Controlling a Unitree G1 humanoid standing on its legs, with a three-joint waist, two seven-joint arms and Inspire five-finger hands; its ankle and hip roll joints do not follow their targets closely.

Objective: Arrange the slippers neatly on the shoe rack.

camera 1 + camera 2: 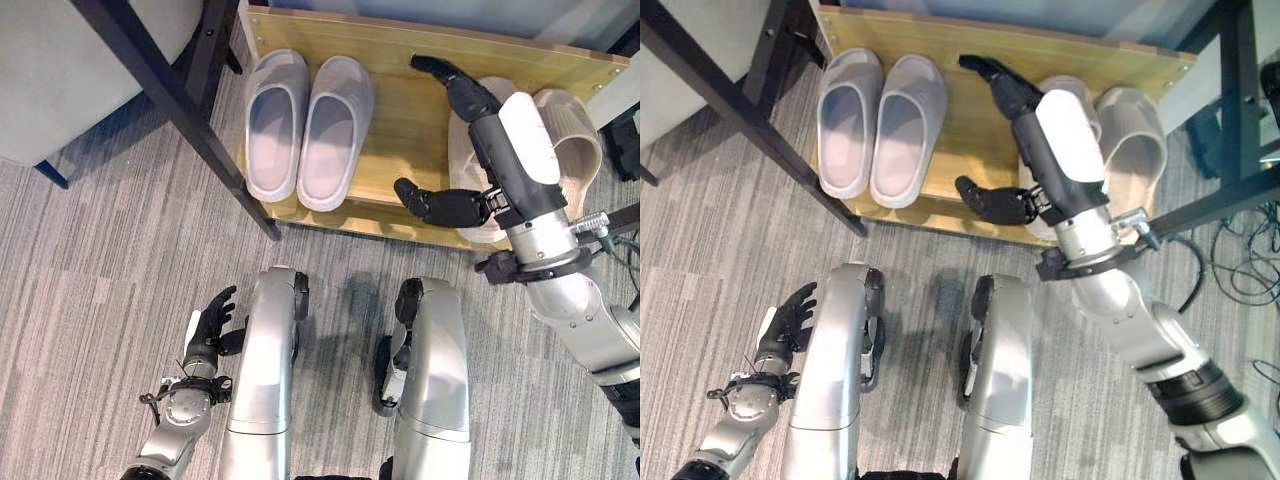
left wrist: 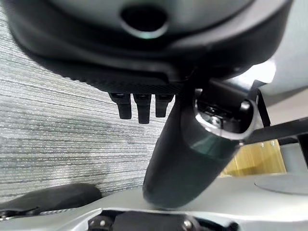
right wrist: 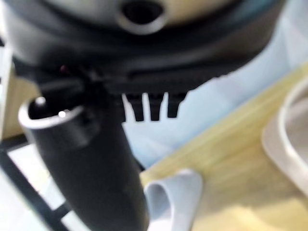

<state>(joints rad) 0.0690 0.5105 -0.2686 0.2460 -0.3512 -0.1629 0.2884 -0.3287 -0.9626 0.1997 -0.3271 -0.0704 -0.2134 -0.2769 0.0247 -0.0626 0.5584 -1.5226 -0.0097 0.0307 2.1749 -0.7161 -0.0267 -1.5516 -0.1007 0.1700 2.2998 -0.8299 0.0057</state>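
Observation:
A pair of pale grey slippers (image 1: 300,130) lies side by side, toes toward the back, on the left part of the wooden shoe rack shelf (image 1: 410,120). A pair of beige slippers sits on the right part: the right one (image 1: 572,138) shows plainly, while the left one (image 1: 459,150) is largely covered by my right hand (image 1: 500,150). That hand reaches over it, open, with straight fingers pointing to the shelf's back and its thumb spread toward the shelf's middle. My left hand (image 1: 210,320) hangs open low over the carpet.
A black metal frame leg (image 1: 180,110) slants across the shelf's left end, with a grey seat (image 1: 60,70) behind it. Bare wood lies between the two pairs. Grey striped carpet (image 1: 100,260) lies in front of the rack.

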